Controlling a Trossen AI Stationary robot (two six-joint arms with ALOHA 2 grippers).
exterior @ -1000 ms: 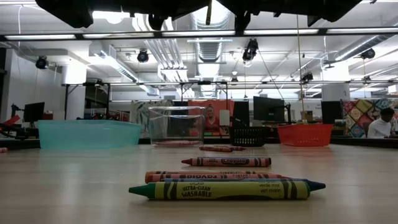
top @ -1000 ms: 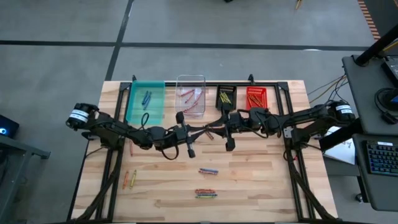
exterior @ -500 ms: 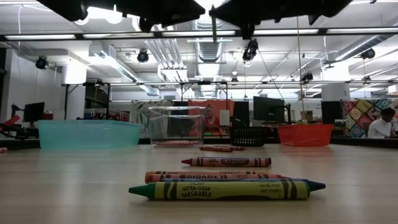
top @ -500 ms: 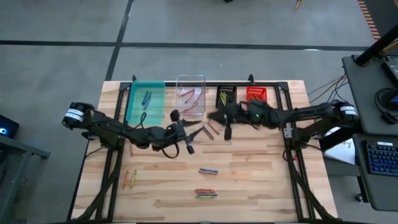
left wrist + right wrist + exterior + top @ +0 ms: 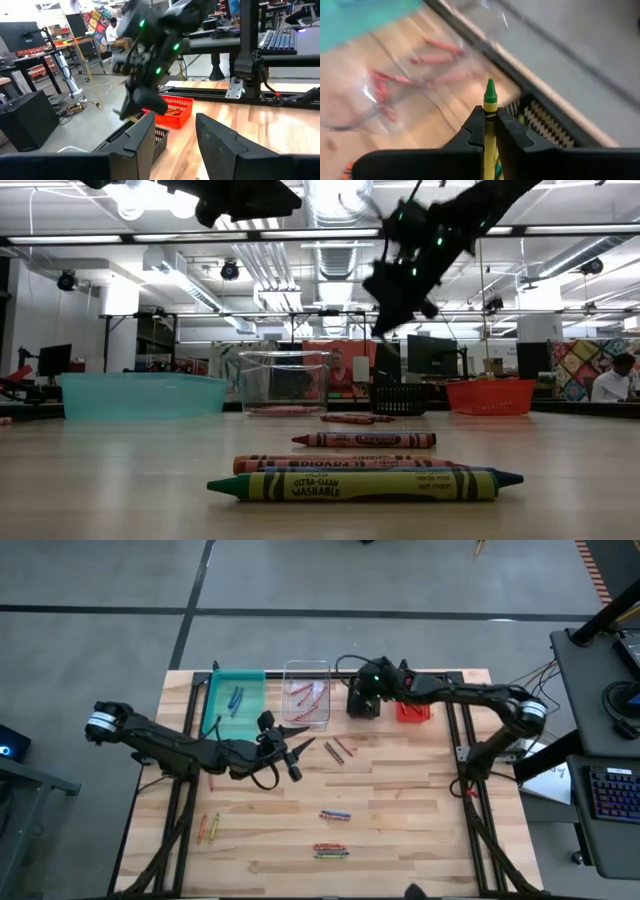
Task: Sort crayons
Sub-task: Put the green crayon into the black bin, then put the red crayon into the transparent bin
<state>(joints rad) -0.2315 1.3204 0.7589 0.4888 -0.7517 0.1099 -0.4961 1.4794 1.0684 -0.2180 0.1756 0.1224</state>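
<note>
Right fingers point(image 5: 488, 131) are clamped on a green-tipped crayon point(image 5: 490, 112) above the black bin point(image 5: 363, 698); left fingers point(image 5: 172, 137) stand apart, empty, over the surface point(image 5: 420, 800) near loose crayons point(image 5: 337, 750).

Left wrist view. The left gripper point(image 5: 175, 137) had its jaws parted above the wooden bench point(image 5: 280, 125). Beyond them the right gripper point(image 5: 137, 102) hung over a black bin point(image 5: 157, 137), beside a red bin point(image 5: 172, 110). A person point(image 5: 114, 30) sat far behind.
</note>
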